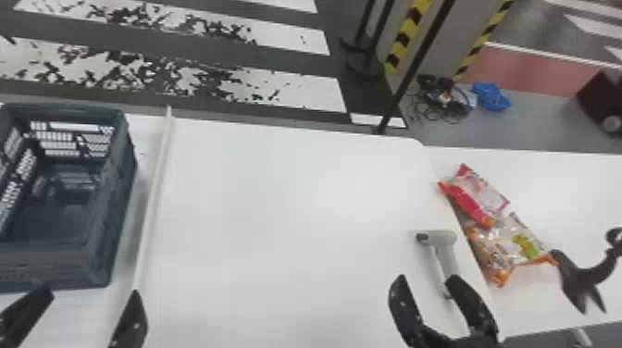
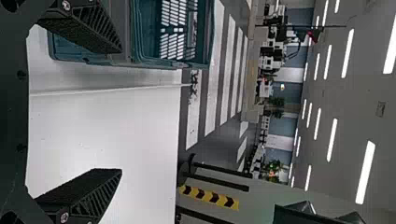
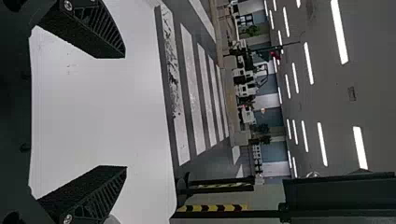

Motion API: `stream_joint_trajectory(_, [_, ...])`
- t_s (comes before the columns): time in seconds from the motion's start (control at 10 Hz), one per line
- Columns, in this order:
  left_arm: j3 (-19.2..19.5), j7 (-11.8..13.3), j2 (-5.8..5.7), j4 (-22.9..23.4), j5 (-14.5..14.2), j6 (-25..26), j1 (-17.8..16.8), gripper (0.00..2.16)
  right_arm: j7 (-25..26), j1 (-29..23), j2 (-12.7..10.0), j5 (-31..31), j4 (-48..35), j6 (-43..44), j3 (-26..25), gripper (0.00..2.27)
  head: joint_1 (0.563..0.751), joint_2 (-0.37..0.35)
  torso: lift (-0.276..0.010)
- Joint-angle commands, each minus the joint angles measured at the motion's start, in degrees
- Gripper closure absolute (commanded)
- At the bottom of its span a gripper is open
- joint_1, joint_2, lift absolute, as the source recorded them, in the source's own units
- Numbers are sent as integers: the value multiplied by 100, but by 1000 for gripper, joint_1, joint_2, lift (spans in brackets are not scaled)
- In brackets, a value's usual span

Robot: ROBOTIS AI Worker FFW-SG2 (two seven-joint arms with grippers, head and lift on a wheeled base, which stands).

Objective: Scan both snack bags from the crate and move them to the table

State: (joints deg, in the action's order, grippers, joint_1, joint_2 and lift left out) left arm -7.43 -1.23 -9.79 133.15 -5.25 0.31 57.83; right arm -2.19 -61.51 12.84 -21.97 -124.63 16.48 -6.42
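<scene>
Two snack bags lie on the table (image 1: pixel 296 194) at the right: a red and pink bag (image 1: pixel 481 192) overlaps an orange and clear bag (image 1: pixel 509 245). A grey handheld scanner (image 1: pixel 445 259) rests left of them. My left gripper (image 1: pixel 83 301) stands open at the bottom left, just in front of the crate (image 1: pixel 99 259). The right gripper (image 1: pixel 428 287) is open beside the scanner's lower end, one finger overlapping it in view. In the left wrist view my left gripper (image 2: pixel 121 112) has nothing between its fingers. The right wrist view shows my right gripper (image 3: pixel 126 112) apart over bare white tabletop.
The crate's visible interior holds no bag. A raised white strip (image 1: pixel 155 194) runs along the table beside the crate. A black curved stand (image 1: pixel 585 277) is at the far right. Poles and striped barriers stand on the floor behind.
</scene>
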Motion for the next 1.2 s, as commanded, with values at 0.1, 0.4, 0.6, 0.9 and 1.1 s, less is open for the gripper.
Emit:
stream_joint_trajectory(0.1, [-4, 0, -5, 0, 6, 0, 0, 87, -1, -19, -1, 0, 17, 131, 0, 73, 695, -277, -87])
stream_joint_trajectory(0.4, [-13, 0, -5, 0, 15, 18, -9, 87, -54, -54, -1, 0, 17, 219, 0, 73, 695, -282, -87])
stream_joint_trajectory(0.6, [-21, 0, -5, 0, 15, 18, -9, 87, -63, -72, -1, 0, 17, 254, 0, 73, 695, -281, -87])
stream_joint_trajectory(0.9, [-65, 0, -5, -9, 59, 18, -26, 87, -115, -89, -1, 0, 44, 307, 9, 90, 695, -283, -87])
stream_joint_trajectory(1.1, [-74, -8, -5, -18, 68, 18, -26, 87, -133, -98, -1, 0, 53, 465, 18, 90, 695, -285, -87])
